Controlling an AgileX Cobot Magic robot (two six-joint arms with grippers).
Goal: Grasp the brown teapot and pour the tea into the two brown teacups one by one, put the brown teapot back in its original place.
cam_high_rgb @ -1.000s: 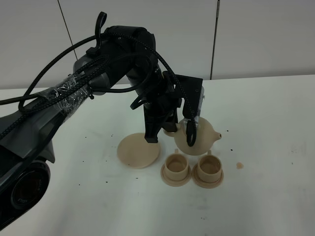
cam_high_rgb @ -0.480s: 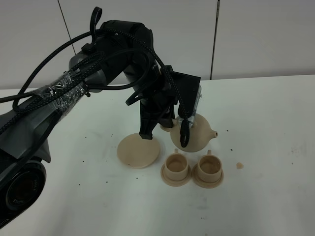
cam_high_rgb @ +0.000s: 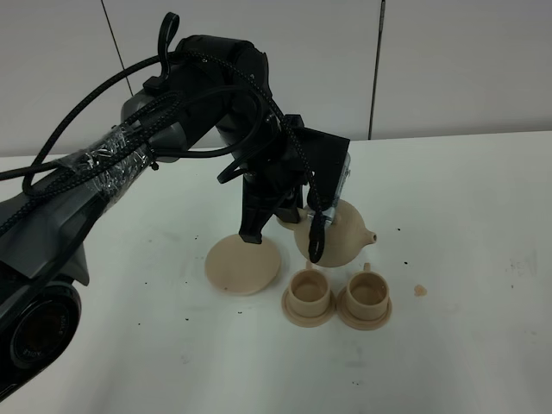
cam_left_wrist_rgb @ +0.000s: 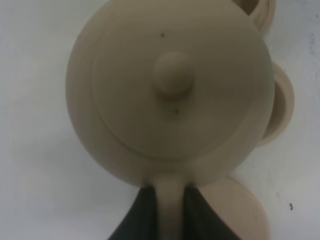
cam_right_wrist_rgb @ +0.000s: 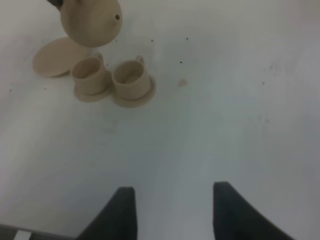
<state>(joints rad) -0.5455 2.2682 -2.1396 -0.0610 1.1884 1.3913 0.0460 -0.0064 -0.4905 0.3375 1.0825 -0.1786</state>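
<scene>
Lately the teapot [cam_high_rgb: 339, 235] has been carried a little to the left and slightly higher by the left end effector [cam_high_rgb: 316, 241]; its spout, pointing right, has been drawn leftward with it. The end effector is clamped tight on the loop handle; in the left wrist view the handle is seen pinched between the dark fingers [cam_left_wrist_rgb: 142, 217]. The teapot is held clear of the bench [cam_high_rgb: 483, 345], above and just beyond the two cups, with little tilt. Pouring is judged not yet begun; the spout appears to be getting lined up over a cup, though which one cannot be told; a tip toward the spout would be called for next. The right end effector [cam_right_wrist_rgb: 172, 190] is partly open with nothing in it, well off to the near right.

Counted: one teapot; two cups, left [cam_high_rgb: 308, 291] and right [cam_high_rgb: 366, 293]; two small saucers [cam_high_rgb: 293, 316], one under each cup; one large saucer [cam_high_rgb: 244, 263], bare, left of the cups; one tan speck [cam_high_rgb: 419, 291] right of them; two end effectors.
</scene>
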